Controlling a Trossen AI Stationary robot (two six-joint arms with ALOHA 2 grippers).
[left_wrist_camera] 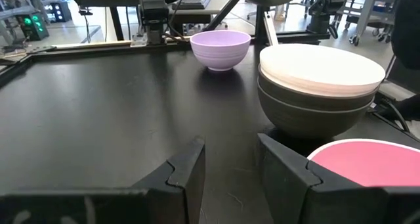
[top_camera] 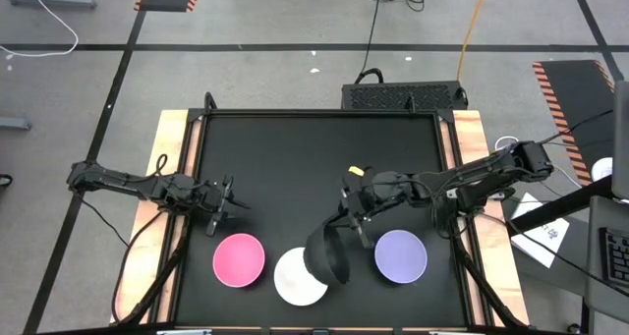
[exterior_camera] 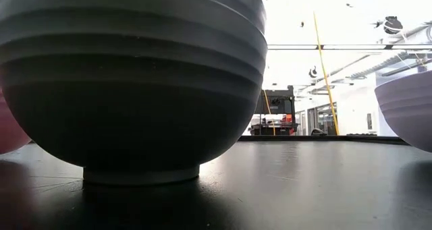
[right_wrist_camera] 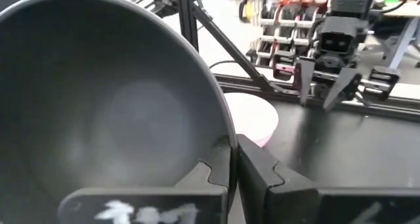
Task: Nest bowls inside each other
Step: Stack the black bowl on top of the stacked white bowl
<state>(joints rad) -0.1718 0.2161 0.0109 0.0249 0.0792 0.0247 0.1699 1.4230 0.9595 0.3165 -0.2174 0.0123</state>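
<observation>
Right arm: reaching in from the table's right edge toward the front centre, its forearm running across the mat. Right gripper (top_camera: 346, 222): pinching the rim of a black bowl (top_camera: 327, 256), one finger inside the wall and one outside, as the right wrist view is showing. That black bowl is being held tilted well off level, its opening facing sideways toward the right arm, hanging over the right edge of the white bowl (top_camera: 298, 275).

Left arm: stretching in from the left edge and waiting near the pink bowl (top_camera: 239, 259). Left gripper (top_camera: 222, 206): fingers standing apart with nothing between them, just behind the pink bowl.

White bowl: sitting upright, mouth up, nested in a darker bowl (left_wrist_camera: 308, 109) at the front centre of the table (top_camera: 295, 158).

Pink bowl: sitting upright, left of the white bowl, just beside it.

Lavender bowl (top_camera: 400, 254): sitting upright, right of the held bowl, apart from the stack
</observation>
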